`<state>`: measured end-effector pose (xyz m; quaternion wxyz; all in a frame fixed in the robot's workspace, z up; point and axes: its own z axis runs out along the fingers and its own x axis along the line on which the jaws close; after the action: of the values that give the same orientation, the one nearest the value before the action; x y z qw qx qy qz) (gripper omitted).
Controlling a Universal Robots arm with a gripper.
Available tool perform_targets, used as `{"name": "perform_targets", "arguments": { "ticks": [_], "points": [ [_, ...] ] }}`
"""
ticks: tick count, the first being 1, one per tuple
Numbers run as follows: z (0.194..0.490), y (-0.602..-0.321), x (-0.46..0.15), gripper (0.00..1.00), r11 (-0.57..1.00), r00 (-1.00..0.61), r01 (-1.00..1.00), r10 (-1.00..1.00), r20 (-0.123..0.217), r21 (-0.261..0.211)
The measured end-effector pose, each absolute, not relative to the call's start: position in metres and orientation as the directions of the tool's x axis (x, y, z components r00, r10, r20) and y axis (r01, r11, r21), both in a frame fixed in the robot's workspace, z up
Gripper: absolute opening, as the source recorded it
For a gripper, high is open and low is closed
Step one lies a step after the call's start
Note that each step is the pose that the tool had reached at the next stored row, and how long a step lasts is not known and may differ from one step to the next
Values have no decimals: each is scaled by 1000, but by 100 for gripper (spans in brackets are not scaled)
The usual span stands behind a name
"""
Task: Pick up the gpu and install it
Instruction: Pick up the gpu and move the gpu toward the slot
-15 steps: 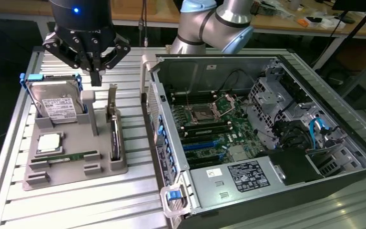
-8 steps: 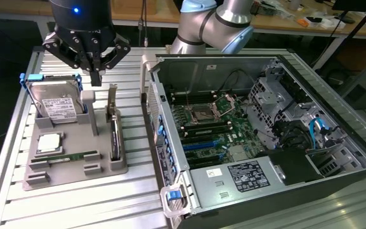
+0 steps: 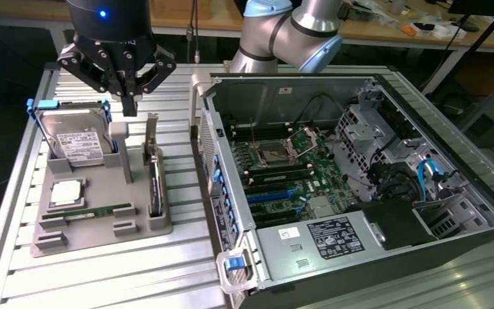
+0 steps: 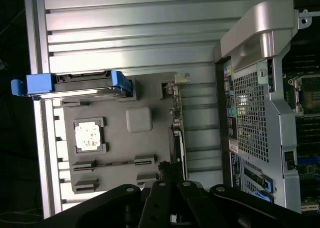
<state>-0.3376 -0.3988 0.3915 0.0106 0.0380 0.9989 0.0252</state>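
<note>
The gpu [image 3: 154,180] stands on edge in a slot of the grey holder tray [image 3: 101,233], a thin dark card with its silver bracket at the far end. In the wrist view the gpu [image 4: 177,133] appears edge-on along the side of the tray [image 4: 125,153] nearest the case. My gripper [image 3: 129,104] hangs high above the tray, a little toward the exterior view's left of the card, apart from it. Its fingers are shut with nothing between them. The wrist view has the gripper [image 4: 169,188] over the card's near end.
The tray also holds a hard drive [image 3: 75,138] in a blue caddy, a CPU [image 3: 67,192] and a green RAM stick [image 3: 97,211]. An open computer case [image 3: 341,174] lies at the exterior view's right, motherboard exposed, its rear wall close beside the tray.
</note>
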Motion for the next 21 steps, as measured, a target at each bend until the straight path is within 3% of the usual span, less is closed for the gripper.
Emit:
{"name": "perform_targets", "arguments": {
  "ticks": [3,7,8,10,11,14,15,21],
  "points": [
    [392,-399,-338,17,996,-997,75,76,-19,51],
    [391,-399,-338,48,996,-997,75,76,-19,51],
    [392,-399,-338,54,996,-997,75,76,-19,51],
    [391,-399,-338,54,996,-997,75,76,-19,51],
    [391,-399,-338,65,996,-997,75,76,-19,51],
    [391,-399,-338,71,996,-997,75,76,-19,51],
    [392,-399,-338,78,996,-997,75,76,-19,51],
    [391,-399,-337,78,998,-999,31,32,-17,51]
  ]
}}
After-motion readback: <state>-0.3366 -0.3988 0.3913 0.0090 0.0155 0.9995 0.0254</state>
